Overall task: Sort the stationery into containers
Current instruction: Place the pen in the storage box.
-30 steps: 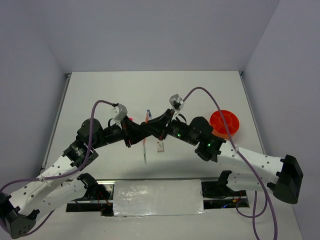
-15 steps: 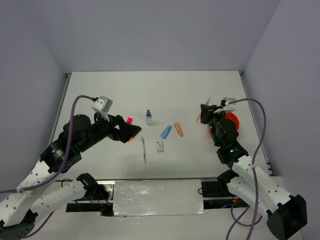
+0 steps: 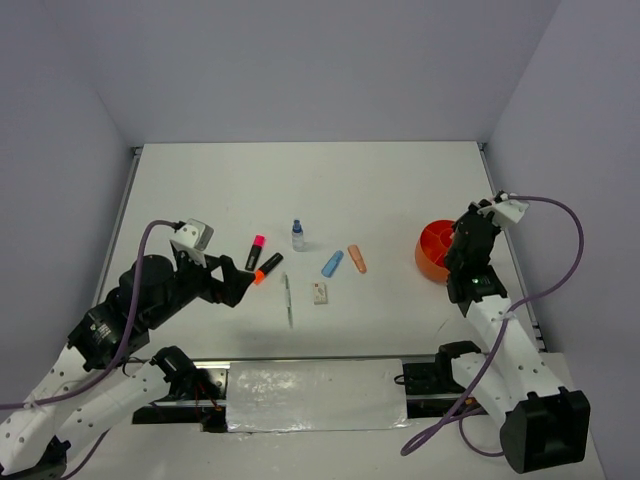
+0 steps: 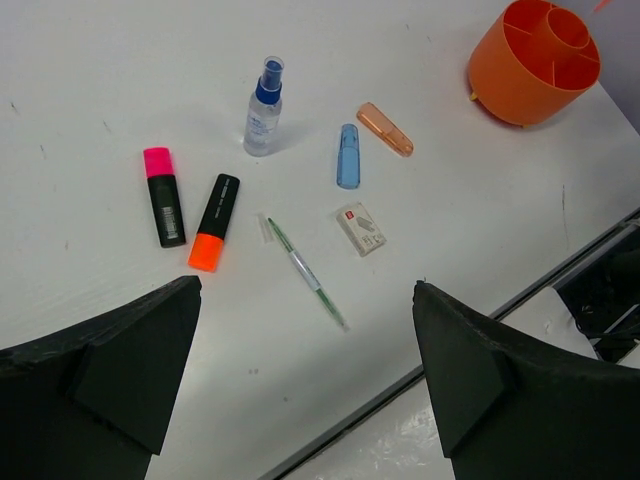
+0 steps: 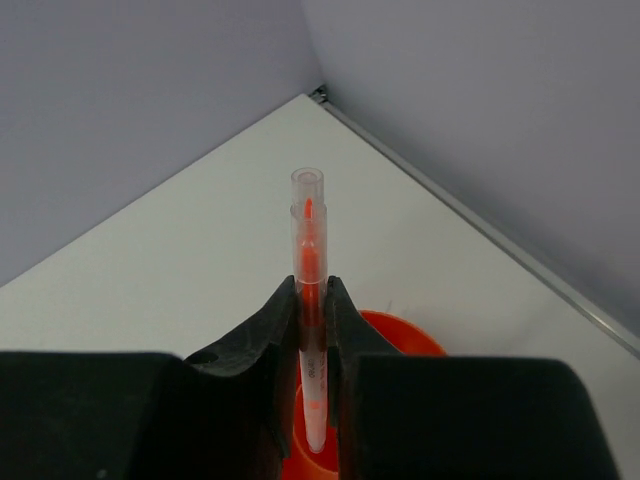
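My right gripper [image 5: 312, 290] is shut on a thin orange pen [image 5: 307, 230], held upright with its lower end above the orange bowl [image 5: 400, 335]. From above, that bowl [image 3: 430, 255] sits at the right, partly under my right gripper [image 3: 463, 245]. My left gripper [image 4: 307, 288] hangs open and empty above the table, near a green pen [image 4: 305, 272]. Beyond it lie a pink-capped highlighter [image 4: 163, 196], an orange-capped highlighter [image 4: 213, 222], a blue-capped bottle [image 4: 263, 107], a blue marker [image 4: 348, 156], a peach marker [image 4: 385, 129] and a white eraser block [image 4: 360, 229].
Grey walls close the table on three sides. A metal rail [image 4: 520, 300] runs along the near table edge, with a foil-covered panel [image 3: 315, 393] between the arm bases. The loose items cluster mid-table, left of the bowl [image 4: 533, 62].
My left gripper has opened and drawn back to the left, leaving both highlighters lying on the table. My right arm has swung right and now holds the orange pen over the bowl.
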Available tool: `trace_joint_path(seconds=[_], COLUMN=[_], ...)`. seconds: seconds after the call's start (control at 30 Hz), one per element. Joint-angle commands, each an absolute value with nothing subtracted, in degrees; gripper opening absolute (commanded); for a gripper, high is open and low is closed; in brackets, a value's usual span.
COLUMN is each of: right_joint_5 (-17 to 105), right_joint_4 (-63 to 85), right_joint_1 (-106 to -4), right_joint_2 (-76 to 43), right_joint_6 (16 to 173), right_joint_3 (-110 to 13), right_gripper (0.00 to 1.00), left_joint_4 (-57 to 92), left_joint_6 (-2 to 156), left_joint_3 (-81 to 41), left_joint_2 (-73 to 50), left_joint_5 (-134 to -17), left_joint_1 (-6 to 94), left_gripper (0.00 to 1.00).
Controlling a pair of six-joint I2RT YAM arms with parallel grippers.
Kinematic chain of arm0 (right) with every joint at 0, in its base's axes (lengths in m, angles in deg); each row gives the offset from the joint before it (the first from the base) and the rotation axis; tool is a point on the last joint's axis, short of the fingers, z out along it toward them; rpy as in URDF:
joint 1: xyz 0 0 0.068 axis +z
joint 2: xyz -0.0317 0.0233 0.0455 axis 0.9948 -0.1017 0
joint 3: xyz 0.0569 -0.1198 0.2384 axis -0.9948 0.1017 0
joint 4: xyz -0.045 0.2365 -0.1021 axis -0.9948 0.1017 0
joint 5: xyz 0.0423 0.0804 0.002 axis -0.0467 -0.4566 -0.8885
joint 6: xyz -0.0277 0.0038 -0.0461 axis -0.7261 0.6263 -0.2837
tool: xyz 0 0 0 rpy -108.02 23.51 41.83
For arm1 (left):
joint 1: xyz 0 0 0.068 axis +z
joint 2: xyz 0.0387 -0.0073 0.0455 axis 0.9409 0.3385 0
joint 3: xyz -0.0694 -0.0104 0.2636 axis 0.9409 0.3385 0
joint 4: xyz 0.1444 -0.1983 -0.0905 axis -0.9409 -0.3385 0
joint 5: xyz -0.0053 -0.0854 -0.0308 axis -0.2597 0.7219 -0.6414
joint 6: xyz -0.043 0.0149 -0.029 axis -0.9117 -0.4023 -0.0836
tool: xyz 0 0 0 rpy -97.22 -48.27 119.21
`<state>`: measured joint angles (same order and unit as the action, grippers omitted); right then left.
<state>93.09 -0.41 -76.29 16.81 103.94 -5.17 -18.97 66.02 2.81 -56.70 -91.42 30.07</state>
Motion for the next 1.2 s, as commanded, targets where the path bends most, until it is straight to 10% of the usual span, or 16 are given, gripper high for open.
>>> trace_joint_path(seconds=[0.0, 0.47, 0.77, 0.83, 1.17], right_joint_5=[98.2, 92.7, 87.1, 86.4, 73.0], right_joint_4=[-0.6, -4.3, -4.0, -3.1, 6.1], right_joint_1=[-78.0, -79.3, -79.3, -79.3, -76.0], right_joint_2=[16.7, 9.5, 15.9, 16.7, 23.5], right_joint_6=[105.7, 106.2, 108.3, 108.4, 108.5], right_joint_3=[-5.7, -3.8, 0.6, 0.6, -7.9], right_gripper=[0.0, 0.06, 0.44, 0.66, 0.79], left_joint_4=[-16.9, -16.8, -17.7, -17.9, -17.5], left_joint_6=[67.6, 68.1, 66.8, 66.6, 57.3], left_joint_3=[2.7, 2.8, 2.1, 1.9, 3.0], left_joint_2=[-56.2, -56.5, -54.0, -53.5, -47.1], left_joint_5=[-90.4, -89.5, -92.1, -92.4, -94.2], left_joint_1=[30.1, 30.1, 30.1, 30.1, 30.1], left_gripper=[0.99, 0.99, 0.99, 0.99, 0.99])
